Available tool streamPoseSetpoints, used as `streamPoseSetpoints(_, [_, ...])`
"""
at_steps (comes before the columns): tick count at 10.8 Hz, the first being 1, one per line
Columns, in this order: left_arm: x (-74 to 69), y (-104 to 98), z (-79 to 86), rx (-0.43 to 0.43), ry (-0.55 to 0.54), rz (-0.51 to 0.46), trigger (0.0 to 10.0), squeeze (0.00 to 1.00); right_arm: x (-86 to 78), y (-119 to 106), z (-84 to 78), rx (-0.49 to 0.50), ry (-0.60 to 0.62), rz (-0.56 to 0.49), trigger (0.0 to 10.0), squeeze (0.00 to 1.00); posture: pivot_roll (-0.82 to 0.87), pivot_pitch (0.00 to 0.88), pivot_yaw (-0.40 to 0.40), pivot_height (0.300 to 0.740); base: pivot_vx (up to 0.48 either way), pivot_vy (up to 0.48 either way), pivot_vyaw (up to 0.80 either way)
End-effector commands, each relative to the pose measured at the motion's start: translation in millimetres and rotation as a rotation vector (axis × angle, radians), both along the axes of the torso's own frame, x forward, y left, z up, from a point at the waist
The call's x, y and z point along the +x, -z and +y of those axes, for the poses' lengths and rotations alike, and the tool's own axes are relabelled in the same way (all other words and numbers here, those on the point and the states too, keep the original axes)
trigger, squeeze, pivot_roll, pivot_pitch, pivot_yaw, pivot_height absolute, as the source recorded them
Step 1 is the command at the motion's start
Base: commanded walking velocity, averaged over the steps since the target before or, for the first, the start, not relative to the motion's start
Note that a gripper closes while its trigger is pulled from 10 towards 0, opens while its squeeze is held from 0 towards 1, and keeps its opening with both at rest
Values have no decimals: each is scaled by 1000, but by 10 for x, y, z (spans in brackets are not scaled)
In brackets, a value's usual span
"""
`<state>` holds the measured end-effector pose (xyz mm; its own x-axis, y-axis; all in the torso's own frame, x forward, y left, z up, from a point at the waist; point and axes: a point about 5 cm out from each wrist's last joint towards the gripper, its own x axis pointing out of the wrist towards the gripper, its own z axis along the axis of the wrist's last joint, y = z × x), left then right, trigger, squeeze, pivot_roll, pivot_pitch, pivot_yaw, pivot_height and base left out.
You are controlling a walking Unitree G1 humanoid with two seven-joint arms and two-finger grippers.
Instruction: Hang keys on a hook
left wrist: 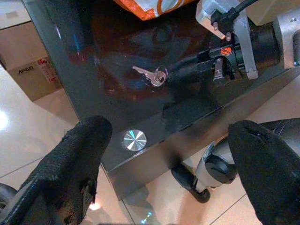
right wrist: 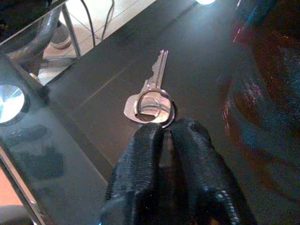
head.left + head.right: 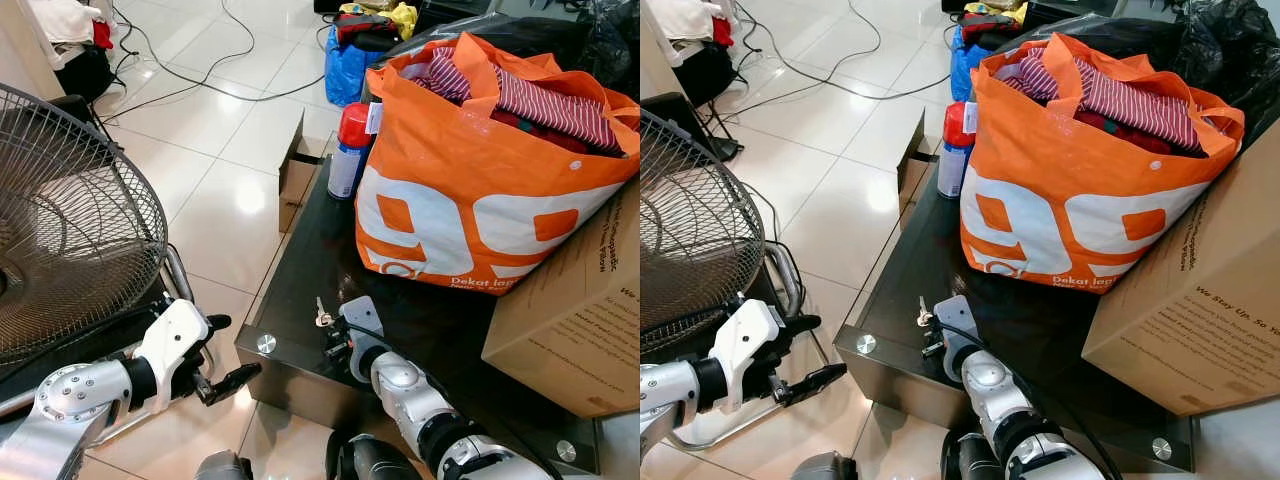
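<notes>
Near the lower-left corner of the bench (image 3: 300,270), the keys (image 3: 322,316) lie on its top, with the right pincer (image 3: 333,335) just below them, tips at the ring. The bag (image 3: 470,190) stands on the bench at upper right; a spray can (image 3: 348,150) stands at its left side. A cardboard box (image 3: 580,310) sits at right. Left of the bench, over the floor (image 3: 220,200), hangs the left pincer (image 3: 222,352), with the fan (image 3: 70,220) at far left.

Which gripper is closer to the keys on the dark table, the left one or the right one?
Right. The right gripper is closed on the ring of the keys, which lie on the table. The left gripper is open, off the table's corner, apart from the keys.
</notes>
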<state>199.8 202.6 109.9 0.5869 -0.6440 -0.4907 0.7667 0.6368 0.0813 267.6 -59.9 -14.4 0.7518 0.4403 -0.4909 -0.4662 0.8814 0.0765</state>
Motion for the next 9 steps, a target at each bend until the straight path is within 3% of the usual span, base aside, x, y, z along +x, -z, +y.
streamPoseSetpoints(1, [-2,-19,-46,-5,17,-2,10000,0,-64,80,-88,-13,29,31,1451,0,149,183,-97,740,0,0,0])
streamPoseSetpoints(3, [13,-6,-42,-3,20,4,10000,0,-71,82,-119,-15,37,18,1686,0,150,181,-89,740,0,0,0])
streamPoseSetpoints(5, [26,8,-37,-1,24,5,10000,0,-58,47,-124,33,60,-6,10000,0,152,179,-87,740,0,0,0])
streamPoseSetpoints(6, [30,13,-30,0,24,5,10000,0,-41,-1,-91,94,48,-29,10000,1000,152,180,-85,740,0,0,0])
streamPoseSetpoints(9, [31,19,-27,2,30,10,10000,0,51,-126,4,149,31,-77,10000,1000,151,184,-81,740,0,0,0])
